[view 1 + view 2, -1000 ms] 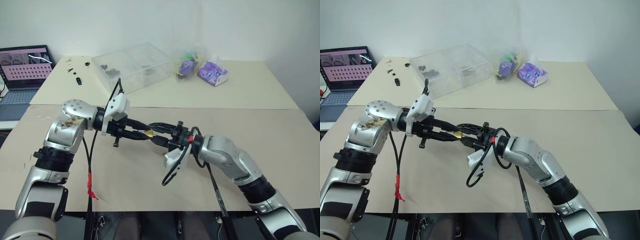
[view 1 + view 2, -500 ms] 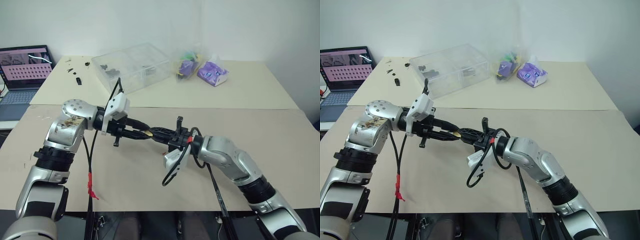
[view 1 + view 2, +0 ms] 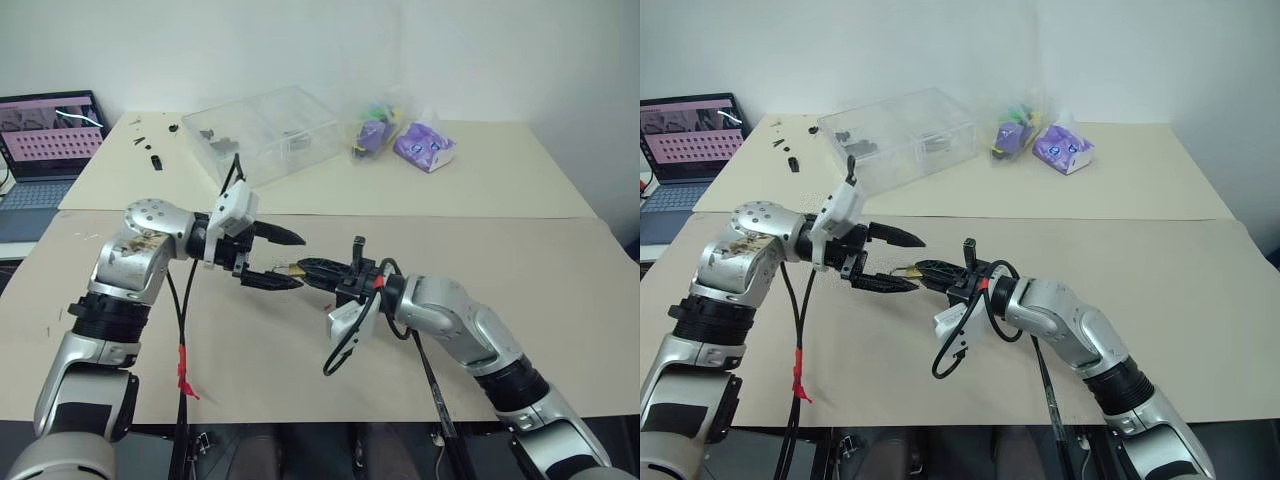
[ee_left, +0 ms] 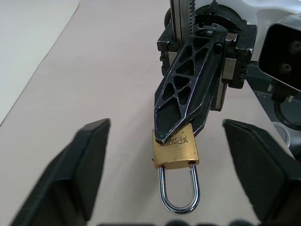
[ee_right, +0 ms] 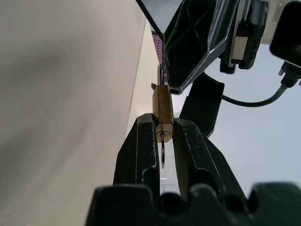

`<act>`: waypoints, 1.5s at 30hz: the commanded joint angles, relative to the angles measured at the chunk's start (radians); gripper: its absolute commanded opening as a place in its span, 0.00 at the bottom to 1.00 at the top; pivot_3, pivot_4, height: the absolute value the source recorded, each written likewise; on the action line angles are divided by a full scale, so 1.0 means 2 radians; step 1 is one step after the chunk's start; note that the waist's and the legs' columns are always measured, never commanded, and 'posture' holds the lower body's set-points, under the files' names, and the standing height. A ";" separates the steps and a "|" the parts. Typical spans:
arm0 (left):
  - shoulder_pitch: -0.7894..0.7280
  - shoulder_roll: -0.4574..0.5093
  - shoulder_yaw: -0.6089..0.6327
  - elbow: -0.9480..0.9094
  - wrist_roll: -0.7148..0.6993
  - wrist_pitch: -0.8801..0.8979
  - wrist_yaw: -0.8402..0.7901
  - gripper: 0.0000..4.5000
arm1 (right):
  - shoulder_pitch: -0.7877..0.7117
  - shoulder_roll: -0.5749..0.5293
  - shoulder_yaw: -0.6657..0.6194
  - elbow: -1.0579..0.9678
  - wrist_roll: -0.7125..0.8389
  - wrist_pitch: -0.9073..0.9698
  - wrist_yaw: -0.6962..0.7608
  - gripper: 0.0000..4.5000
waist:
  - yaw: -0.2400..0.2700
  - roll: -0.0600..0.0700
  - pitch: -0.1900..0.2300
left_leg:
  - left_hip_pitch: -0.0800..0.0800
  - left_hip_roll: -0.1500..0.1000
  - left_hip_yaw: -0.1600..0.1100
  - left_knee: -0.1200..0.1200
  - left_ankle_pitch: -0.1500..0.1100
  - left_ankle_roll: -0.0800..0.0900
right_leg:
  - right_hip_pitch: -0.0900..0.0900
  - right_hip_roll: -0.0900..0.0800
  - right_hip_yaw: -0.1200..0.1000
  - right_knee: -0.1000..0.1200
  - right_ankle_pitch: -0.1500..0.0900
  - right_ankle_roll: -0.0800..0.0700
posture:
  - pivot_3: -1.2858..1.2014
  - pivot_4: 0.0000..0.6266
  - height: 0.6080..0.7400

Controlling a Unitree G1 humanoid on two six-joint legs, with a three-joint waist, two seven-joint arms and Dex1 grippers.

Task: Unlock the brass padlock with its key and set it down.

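The brass padlock [image 4: 175, 150] hangs above the tan table, its silver shackle [image 4: 178, 197] pointing toward my left wrist, both shackle legs seated in the body. My right gripper [image 5: 163, 123] is shut on the lock body, one black finger on each flat side. At the keyhole end a thin silver piece [image 5: 162, 153], seemingly the key seen edge-on, sits between those fingers. My left gripper [image 3: 299, 261] is open, its two fingers spread well apart on either side of the padlock [image 3: 292, 268] without touching it.
At the back of the table stand a clear plastic box [image 3: 265, 130] and purple bags [image 3: 425, 145]. Small black parts [image 3: 150, 150] lie at the back left, and a laptop [image 3: 45, 140] sits beyond the left edge.
My left gripper has opened and let go of the padlock. The right gripper has shut on the lock body. Neither arm has shifted.
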State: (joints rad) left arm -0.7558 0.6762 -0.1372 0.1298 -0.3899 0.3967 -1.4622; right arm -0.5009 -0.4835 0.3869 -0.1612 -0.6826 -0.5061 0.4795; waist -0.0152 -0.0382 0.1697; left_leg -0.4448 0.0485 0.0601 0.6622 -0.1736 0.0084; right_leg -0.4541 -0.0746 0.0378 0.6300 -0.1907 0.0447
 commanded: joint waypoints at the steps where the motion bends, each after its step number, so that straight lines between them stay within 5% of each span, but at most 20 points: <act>1: -0.010 0.016 0.025 -0.030 -0.020 0.022 0.004 0.99 | -0.001 0.003 -0.008 -0.013 0.013 0.007 -0.002 0.02 | 0.000 0.000 0.000 | 0.000 0.000 0.000 0.000 0.000 0.000 | 0.000 0.000 0.000 0.000 0.000 0.000 | 0.52 0.24 0.90; 6: -0.039 0.019 0.078 -0.010 -0.074 0.099 0.039 0.99 | -0.001 0.001 -0.016 -0.004 0.008 0.015 -0.011 0.02 | 0.000 0.000 0.000 | 0.000 0.000 0.000 0.000 0.000 0.000 | 0.000 0.000 0.000 0.000 0.000 0.000 | 0.52 0.24 0.90; 10: -0.027 0.038 0.066 0.010 -0.041 0.069 0.038 0.99 | -0.001 -0.002 -0.028 -0.003 0.009 0.028 -0.015 0.02 | -0.001 0.000 0.000 | 0.000 0.000 0.000 0.000 0.000 0.000 | 0.000 0.000 0.000 0.000 0.000 0.000 | 0.52 0.24 0.90; 17: -0.012 0.044 0.057 0.009 -0.034 0.061 0.033 0.51 | 0.005 -0.001 -0.046 -0.019 0.008 0.058 -0.017 0.02 | 0.000 0.000 0.000 | 0.000 0.000 0.000 0.000 0.000 0.000 | 0.000 0.000 0.000 0.000 0.000 0.000 | 0.52 0.24 0.90; 23: -0.022 0.034 0.046 0.026 -0.020 0.041 0.034 0.02 | 0.014 -0.002 -0.043 -0.041 0.011 0.065 -0.011 0.02 | 0.000 0.000 0.000 | 0.000 0.000 0.000 0.000 0.000 0.000 | 0.000 0.000 0.000 0.000 0.000 0.000 | 0.52 0.24 0.90; 45: -0.050 -0.001 0.022 0.040 -0.016 0.038 0.016 0.02 | 0.007 -0.002 -0.045 -0.063 -0.002 0.059 -0.021 0.02 | -0.001 0.000 0.000 | 0.000 0.000 0.000 0.000 0.000 0.000 | 0.000 0.000 0.000 0.000 0.000 0.000 | 0.52 0.24 0.90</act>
State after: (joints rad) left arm -0.8272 0.6663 -0.1024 0.2140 -0.4263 0.4893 -1.4255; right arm -0.4614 -0.4841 0.3336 -0.2353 -0.6878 -0.3792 0.4653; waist -0.0162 -0.0385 0.1698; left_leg -0.4444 0.0486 0.0601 0.6622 -0.1736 0.0083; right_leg -0.4538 -0.0745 0.0378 0.6301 -0.1906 0.0450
